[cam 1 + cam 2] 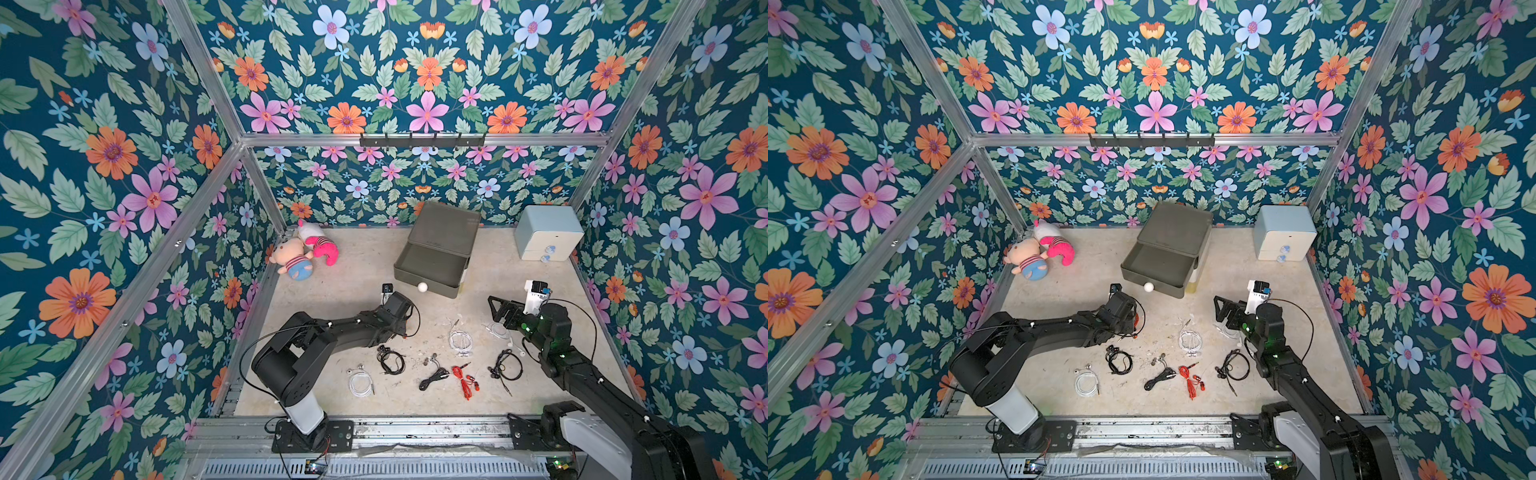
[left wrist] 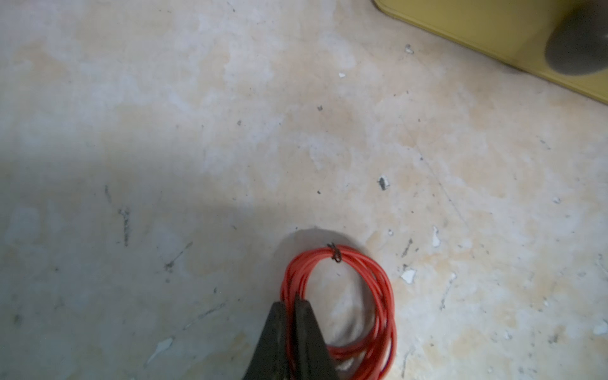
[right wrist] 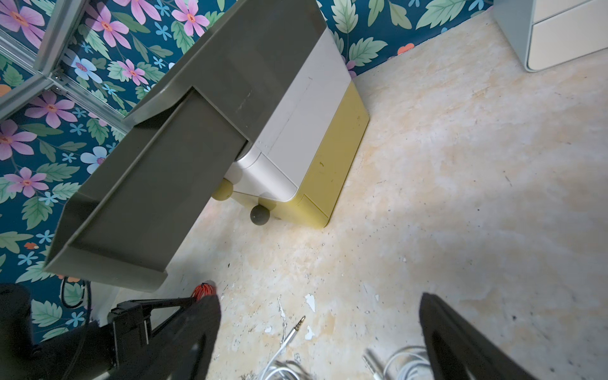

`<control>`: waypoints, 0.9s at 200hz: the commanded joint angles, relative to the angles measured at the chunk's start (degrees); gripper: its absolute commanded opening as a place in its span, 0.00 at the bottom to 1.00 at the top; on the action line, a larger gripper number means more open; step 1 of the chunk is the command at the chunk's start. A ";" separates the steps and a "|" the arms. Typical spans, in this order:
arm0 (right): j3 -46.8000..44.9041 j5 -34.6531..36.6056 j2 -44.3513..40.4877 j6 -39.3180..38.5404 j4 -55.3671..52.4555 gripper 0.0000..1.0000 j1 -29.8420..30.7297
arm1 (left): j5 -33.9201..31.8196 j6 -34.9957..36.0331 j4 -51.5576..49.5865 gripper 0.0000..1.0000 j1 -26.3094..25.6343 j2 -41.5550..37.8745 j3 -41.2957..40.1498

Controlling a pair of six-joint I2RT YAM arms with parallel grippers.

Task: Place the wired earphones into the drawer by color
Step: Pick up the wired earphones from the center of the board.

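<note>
Floral-walled enclosure, pale scuffed table (image 1: 340, 291). The drawer box (image 1: 444, 228) stands at rear centre with its grey top tier (image 3: 158, 204) drawn out and empty. The left gripper (image 2: 291, 302) is clamped on a red earphone coil (image 2: 378, 286), just in front of the box's yellow tier (image 2: 477, 33). The right gripper (image 3: 319, 302) stands wide apart above white earphones (image 3: 404, 362) and holds nothing. Six more bundles lie on the table between the arms: two white, three black, one red.
</note>
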 commanded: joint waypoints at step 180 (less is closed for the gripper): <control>-0.88 -0.05 -4.58 -0.10 1.19 0.99 0.08 | -2.82 -2.40 10.47 0.00 0.36 -22.31 -14.24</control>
